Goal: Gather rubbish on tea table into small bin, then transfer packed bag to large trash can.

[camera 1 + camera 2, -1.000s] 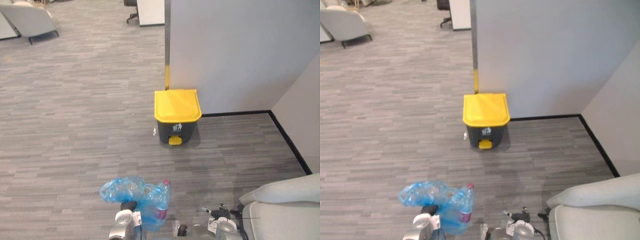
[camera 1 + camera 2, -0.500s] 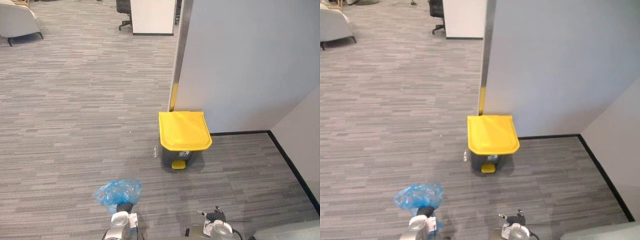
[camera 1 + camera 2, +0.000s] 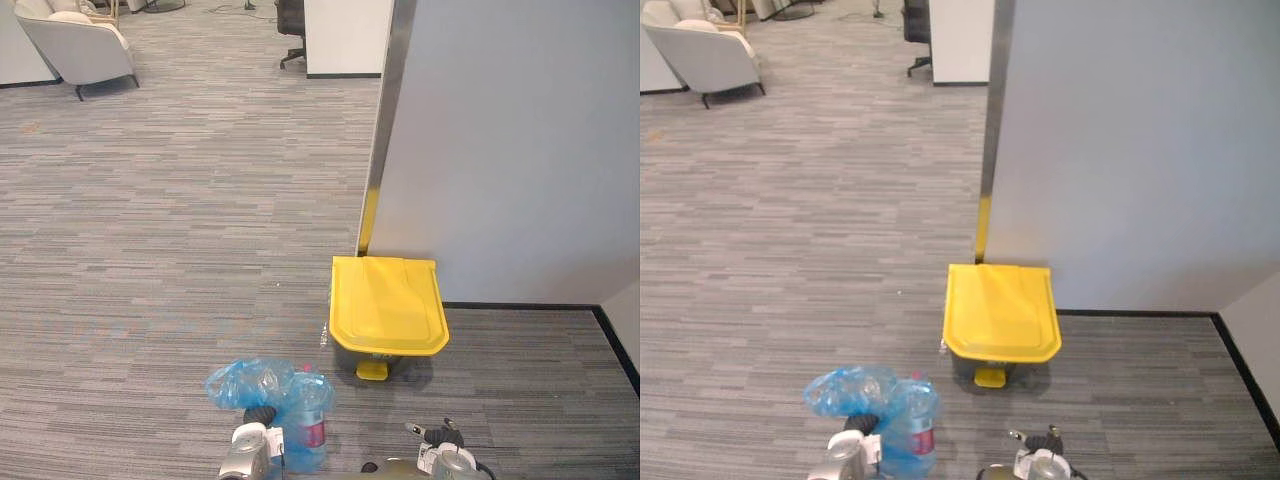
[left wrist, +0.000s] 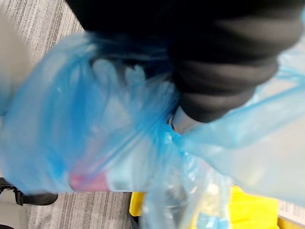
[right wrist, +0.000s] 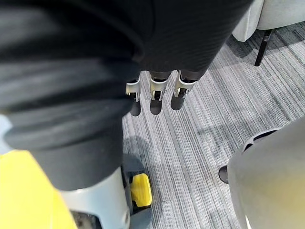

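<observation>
Since the earlier frame the camera has been shifted, so the bin (image 3: 388,303) is seen nearer the bag (image 3: 250,382). The blue bag is still held off the carpet (image 3: 150,250), its neck gripped by the curled left robot hand (image 3: 258,414); a bottle (image 3: 312,432) is seen inside. The right robot hand (image 5: 153,98) hangs relaxed, nothing held. The yellow-topped bin, shut, is set against the wall (image 3: 510,150). An armchair (image 3: 80,45) stands far behind.

An office: grey striped carpet (image 3: 150,250), a plain partition wall (image 3: 510,150), a wheeled desk chair (image 3: 291,18) and a pale armchair (image 3: 80,45).
</observation>
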`<state>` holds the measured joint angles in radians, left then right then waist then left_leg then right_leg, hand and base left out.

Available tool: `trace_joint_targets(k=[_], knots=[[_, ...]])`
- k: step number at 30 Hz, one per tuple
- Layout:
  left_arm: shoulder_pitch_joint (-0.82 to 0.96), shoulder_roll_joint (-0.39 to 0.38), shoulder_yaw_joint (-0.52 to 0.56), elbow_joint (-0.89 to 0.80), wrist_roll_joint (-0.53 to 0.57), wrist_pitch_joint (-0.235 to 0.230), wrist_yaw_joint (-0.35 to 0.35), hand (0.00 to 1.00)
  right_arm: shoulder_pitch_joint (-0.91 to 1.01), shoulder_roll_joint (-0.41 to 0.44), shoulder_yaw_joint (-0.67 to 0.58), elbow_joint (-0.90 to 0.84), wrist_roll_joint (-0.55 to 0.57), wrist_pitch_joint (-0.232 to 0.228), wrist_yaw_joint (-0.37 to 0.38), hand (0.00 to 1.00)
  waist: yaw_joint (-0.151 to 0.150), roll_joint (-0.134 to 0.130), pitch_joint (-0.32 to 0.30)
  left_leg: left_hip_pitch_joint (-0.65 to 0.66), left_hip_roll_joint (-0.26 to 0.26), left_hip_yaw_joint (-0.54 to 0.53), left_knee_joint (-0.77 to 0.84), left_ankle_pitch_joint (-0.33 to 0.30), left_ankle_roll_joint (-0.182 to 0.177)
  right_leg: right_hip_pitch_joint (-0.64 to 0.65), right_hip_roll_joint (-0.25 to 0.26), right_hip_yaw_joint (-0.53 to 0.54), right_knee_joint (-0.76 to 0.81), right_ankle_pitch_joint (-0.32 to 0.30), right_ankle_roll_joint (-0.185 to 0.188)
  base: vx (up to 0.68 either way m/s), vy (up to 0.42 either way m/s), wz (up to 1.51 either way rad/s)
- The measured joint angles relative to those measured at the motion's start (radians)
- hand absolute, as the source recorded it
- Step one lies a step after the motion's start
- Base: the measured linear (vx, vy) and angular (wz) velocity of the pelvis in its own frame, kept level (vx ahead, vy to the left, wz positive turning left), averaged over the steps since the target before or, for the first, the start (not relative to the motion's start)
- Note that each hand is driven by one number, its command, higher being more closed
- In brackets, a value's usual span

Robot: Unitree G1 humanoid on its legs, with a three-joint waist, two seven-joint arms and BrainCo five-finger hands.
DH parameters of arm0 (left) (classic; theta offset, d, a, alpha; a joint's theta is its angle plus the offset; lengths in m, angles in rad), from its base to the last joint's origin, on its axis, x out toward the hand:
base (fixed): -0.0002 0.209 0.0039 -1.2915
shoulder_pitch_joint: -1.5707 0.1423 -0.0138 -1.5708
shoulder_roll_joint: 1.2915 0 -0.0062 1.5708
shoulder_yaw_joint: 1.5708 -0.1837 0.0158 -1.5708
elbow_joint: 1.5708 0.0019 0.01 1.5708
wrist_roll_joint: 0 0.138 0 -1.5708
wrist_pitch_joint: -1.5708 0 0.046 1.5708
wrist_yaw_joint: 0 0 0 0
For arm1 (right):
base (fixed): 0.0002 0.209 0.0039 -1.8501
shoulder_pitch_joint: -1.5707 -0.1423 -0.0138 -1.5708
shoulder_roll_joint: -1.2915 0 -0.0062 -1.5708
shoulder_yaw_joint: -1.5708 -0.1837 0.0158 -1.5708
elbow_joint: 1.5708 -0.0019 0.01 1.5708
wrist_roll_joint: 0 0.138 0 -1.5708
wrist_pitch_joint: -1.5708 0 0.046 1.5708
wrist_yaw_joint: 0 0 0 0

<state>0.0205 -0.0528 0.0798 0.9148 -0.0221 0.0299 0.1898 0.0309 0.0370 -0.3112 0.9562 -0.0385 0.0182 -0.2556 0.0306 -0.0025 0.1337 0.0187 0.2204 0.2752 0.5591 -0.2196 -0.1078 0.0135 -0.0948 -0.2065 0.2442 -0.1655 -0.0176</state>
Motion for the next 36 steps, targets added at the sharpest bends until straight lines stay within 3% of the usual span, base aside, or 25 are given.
trace_joint_targets(k=[1,2,3,4,6,11,19,21,23,24,26,28,30,32,34,36], knots=[[0.000,0.000,-0.001,0.000,0.000,0.000,0.000,1.00,-0.001,0.000,0.000,0.000,0.000,0.001,-0.001,0.00,-0.001,-0.001,0.001,-0.002,-0.002,0.015,-0.080,-0.018,0.012,0.006,-0.002,0.002,-0.009,0.006,0.009,0.05,0.137,0.00],[0.001,0.000,-0.001,0.000,0.000,0.000,0.000,1.00,0.001,-0.001,0.000,0.000,0.000,0.001,-0.001,0.00,0.000,0.003,-0.001,0.000,-0.009,0.019,-0.188,0.006,0.032,0.007,-0.001,0.002,-0.009,0.009,0.017,0.03,0.150,0.01],[0.002,-0.003,-0.003,0.000,0.000,0.000,0.000,1.00,0.002,-0.004,0.000,-0.001,0.000,0.001,-0.001,0.00,-0.003,0.018,-0.010,0.002,-0.016,0.012,-0.268,0.070,0.044,0.003,0.008,0.002,-0.009,0.009,0.028,0.03,0.187,-0.11],[0.002,-0.005,0.000,0.001,0.000,0.001,0.003,1.00,-0.001,-0.007,0.003,0.003,0.000,0.002,0.000,0.00,-0.003,0.017,-0.013,0.021,-0.023,0.006,-0.309,0.060,0.013,-0.002,0.015,0.022,-0.009,0.007,0.052,0.02,0.184,-0.09],[0.005,-0.003,-0.001,0.001,0.001,0.004,0.003,1.00,0.001,0.003,0.006,0.002,-0.001,0.002,0.000,0.00,-0.003,-0.003,-0.023,0.038,-0.052,0.032,-0.359,0.064,0.008,-0.013,-0.009,0.050,-0.025,0.024,0.075,0.01,0.205,-0.27],[0.014,0.009,-0.022,0.011,0.019,0.005,0.003,1.00,0.012,0.006,0.013,0.002,-0.001,0.001,0.001,0.00,-0.005,-0.004,-0.043,0.093,-0.116,0.095,-0.455,0.085,0.028,-0.010,-0.047,0.105,-0.081,0.062,0.114,-0.01,0.153,-0.30],[0.015,0.013,-0.016,0.041,0.021,0.004,0.003,1.00,0.007,0.001,0.002,0.018,-0.003,0.001,0.001,0.00,-0.003,0.010,-0.052,0.131,-0.132,0.101,-0.507,0.095,0.026,0.019,-0.041,0.107,-0.127,0.081,0.117,0.04,0.033,-0.05],[0.010,0.009,0.013,0.041,0.021,0.003,0.003,1.00,0.000,0.002,0.005,0.023,-0.003,0.002,0.002,0.00,0.005,0.004,-0.046,0.142,-0.137,0.118,-0.516,0.093,0.028,-0.023,-0.048,0.120,-0.038,0.054,0.110,0.00,0.020,-0.20],[0.002,0.001,0.018,0.041,0.021,0.003,0.003,1.00,-0.012,-0.003,0.005,0.018,-0.004,0.000,0.004,0.00,0.006,0.007,-0.030,0.142,-0.125,0.128,-0.500,0.075,0.037,-0.121,-0.049,0.140,0.162,0.050,0.111,-0.08,0.011,-0.20],[-0.005,0.002,0.020,0.039,0.020,0.002,0.003,1.00,-0.016,-0.002,0.002,0.007,-0.005,-0.001,0.004,0.00,0.005,-0.010,-0.004,0.164,-0.128,0.122,-0.485,0.048,0.044,-0.185,-0.070,0.137,0.336,0.056,0.108,-0.07,-0.009,-0.07],[-0.014,0.010,0.021,0.040,0.020,0.002,0.004,1.00,-0.018,-0.005,0.000,0.002,-0.006,-0.003,0.003,0.00,0.004,-0.032,0.016,0.206,-0.125,0.115,-0.452,0.010,0.046,-0.273,-0.097,0.134,0.529,0.052,0.091,0.02,-0.012,-0.02],[-0.021,0.016,0.020,0.055,0.020,0.000,0.004,1.00,-0.013,-0.010,-0.001,0.001,-0.009,-0.004,0.004,0.00,0.003,-0.036,0.018,0.210,-0.101,0.103,-0.413,-0.027,0.039,-0.330,-0.094,0.084,0.477,0.022,0.082,0.08,-0.026,0.07],[-0.038,0.017,0.019,0.080,0.020,0.000,0.004,1.00,-0.020,-0.010,-0.020,-0.001,-0.003,-0.011,0.003,0.00,-0.001,-0.034,0.027,0.226,-0.079,0.087,-0.406,-0.039,0.025,-0.370,-0.085,0.033,0.298,0.064,0.074,0.21,-0.067,0.27],[-0.049,0.015,0.019,0.080,0.021,0.001,0.004,1.00,-0.041,-0.007,-0.031,0.002,-0.003,-0.009,0.000,0.00,-0.005,-0.036,0.050,0.233,-0.060,0.066,-0.358,-0.088,-0.001,-0.366,-0.064,0.000,0.054,0.132,0.090,0.37,-0.177,0.38],[-0.058,0.016,0.020,0.084,0.021,-0.001,0.005,1.00,-0.033,0.000,-0.040,0.005,-0.002,-0.008,0.002,0.00,-0.008,-0.067,0.064,0.282,-0.083,0.036,-0.321,-0.147,-0.040,-0.351,-0.079,0.004,0.050,0.125,0.095,0.45,-0.236,0.26],[-0.082,0.004,-0.003,0.089,0.021,-0.004,0.002,1.00,-0.073,-0.025,-0.051,0.002,-0.012,-0.004,0.000,0.00,-0.005,0.003,0.088,0.294,-0.041,0.009,-0.313,-0.167,-0.012,-0.368,-0.050,-0.012,0.134,0.070,0.099,0.39,-0.195,0.05]])
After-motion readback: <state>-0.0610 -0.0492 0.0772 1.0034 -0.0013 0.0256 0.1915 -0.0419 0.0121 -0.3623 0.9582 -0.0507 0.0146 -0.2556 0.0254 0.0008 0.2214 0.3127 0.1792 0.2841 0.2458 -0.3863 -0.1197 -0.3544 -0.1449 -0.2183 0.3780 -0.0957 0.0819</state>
